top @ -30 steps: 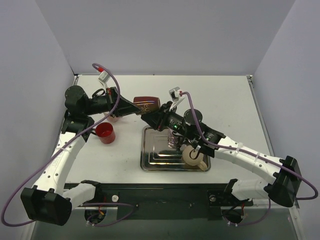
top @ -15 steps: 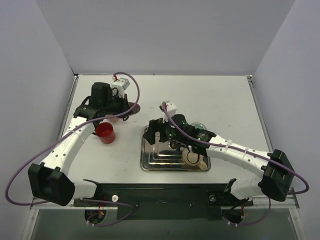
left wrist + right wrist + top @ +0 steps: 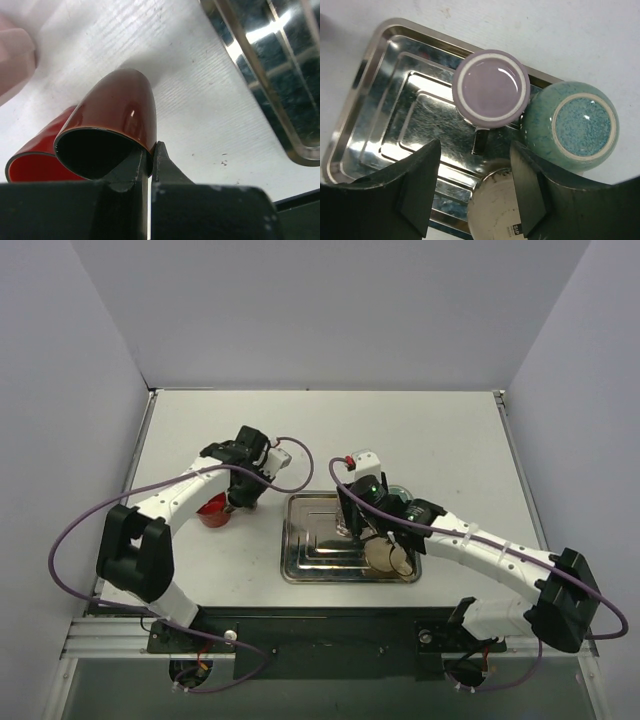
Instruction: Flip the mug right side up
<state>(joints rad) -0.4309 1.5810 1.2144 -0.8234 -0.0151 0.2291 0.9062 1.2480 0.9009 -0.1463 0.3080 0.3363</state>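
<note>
Pinching the rim of the maroon mug (image 3: 120,105), the left end effector (image 3: 150,150) is closed tight, one finger inside the mouth and one outside on the wall. The mug is off the tray (image 3: 260,95), just left of it over the bare tabletop (image 3: 190,75), and tilted with its mouth towards the wrist camera. Whether it touches the tabletop cannot be told. A red cup (image 3: 35,162) sits against it on the side away from the tray. From above, the mug is mostly hidden under the left end effector (image 3: 240,500), between the red cup (image 3: 210,512) and the tray (image 3: 305,560).

The right end effector (image 3: 476,155) hangs over the tray (image 3: 385,100) with its fingers apart and nothing between them. Below it a purple mug (image 3: 492,90) stands base-up in the tray's far part. A teal cup (image 3: 575,125), also base-up, is right beside it at the tray's rim; whether inside or outside is unclear. A cream mug (image 3: 495,212) lies in the tray's near right corner.
</note>
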